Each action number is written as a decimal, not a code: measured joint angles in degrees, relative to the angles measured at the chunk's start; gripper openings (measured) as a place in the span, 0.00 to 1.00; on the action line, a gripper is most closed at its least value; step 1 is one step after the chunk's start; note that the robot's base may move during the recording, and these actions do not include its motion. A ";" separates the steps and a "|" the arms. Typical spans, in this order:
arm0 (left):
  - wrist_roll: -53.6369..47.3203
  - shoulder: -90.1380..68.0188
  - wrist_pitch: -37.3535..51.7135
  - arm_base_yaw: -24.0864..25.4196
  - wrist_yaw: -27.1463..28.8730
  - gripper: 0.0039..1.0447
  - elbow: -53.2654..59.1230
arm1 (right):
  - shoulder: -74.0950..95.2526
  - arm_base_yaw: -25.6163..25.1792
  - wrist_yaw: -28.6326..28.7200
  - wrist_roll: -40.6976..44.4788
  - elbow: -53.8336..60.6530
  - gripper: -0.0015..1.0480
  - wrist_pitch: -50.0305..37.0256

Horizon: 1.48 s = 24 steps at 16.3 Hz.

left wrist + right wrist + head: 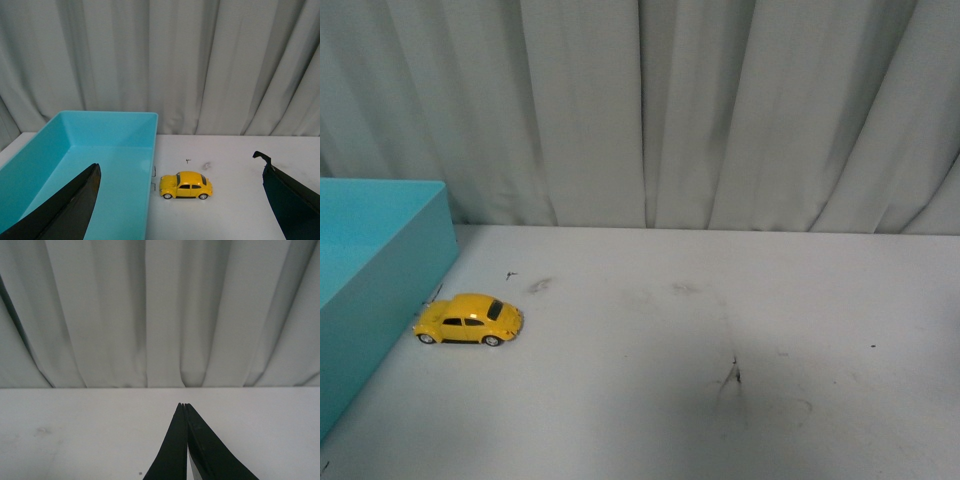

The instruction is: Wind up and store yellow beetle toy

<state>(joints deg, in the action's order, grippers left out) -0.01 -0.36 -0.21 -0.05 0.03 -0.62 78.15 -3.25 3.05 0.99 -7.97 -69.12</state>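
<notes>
The toy is a small yellow car, round on top like a bug and very shiny. It has dark windows, a black strip low along its side and little silver wheels. It stands on all four wheels on the table, at the near left, just beside the box, with a small gap between them. One end of the car points at the box.

The box is light blue, with straight, smooth walls and an open top (it looks like plastic). It sits at the left edge of the table. The table is white and flat, with some marks on it: a dark scuff near the middle and a tiny black speck just behind the car. A pale curtain with soft folds hangs at the far side.

The left gripper is wide open and holds nothing. Its two black fingers are far apart, one over the box and one over the bare table, and the car shows between them, not touched.

The right gripper is closed, its thin black tips pressed together with nothing in them. It is over bare table, facing the curtain.
</notes>
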 joint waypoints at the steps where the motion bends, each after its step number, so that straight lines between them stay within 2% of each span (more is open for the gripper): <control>1: 0.00 0.00 0.00 0.00 0.02 0.94 0.00 | -1.66 1.86 -2.19 -0.11 1.01 0.02 1.49; 4: 0.00 0.00 0.00 -0.02 -0.02 0.94 0.00 | -7.23 3.41 -2.27 -0.11 1.51 0.02 8.22; 6: 0.00 0.00 0.00 0.00 0.02 0.94 0.00 | -16.98 3.23 -3.06 -0.13 2.64 0.02 12.68; 10: 0.00 0.00 0.00 0.00 0.00 0.94 0.00 | -26.32 3.23 -3.04 -0.13 5.68 0.02 20.57; 15: 0.00 0.00 0.00 0.00 0.00 0.94 0.00 | -44.44 3.23 -3.04 -0.13 7.34 0.02 36.15; 24: 0.00 0.00 0.00 0.00 0.00 0.94 0.00 | -59.69 3.23 -3.04 -0.13 7.37 0.02 50.69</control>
<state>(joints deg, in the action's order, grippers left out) -0.01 -0.36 -0.21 -0.05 0.03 -0.62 18.46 -0.01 0.01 0.86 -0.60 -18.44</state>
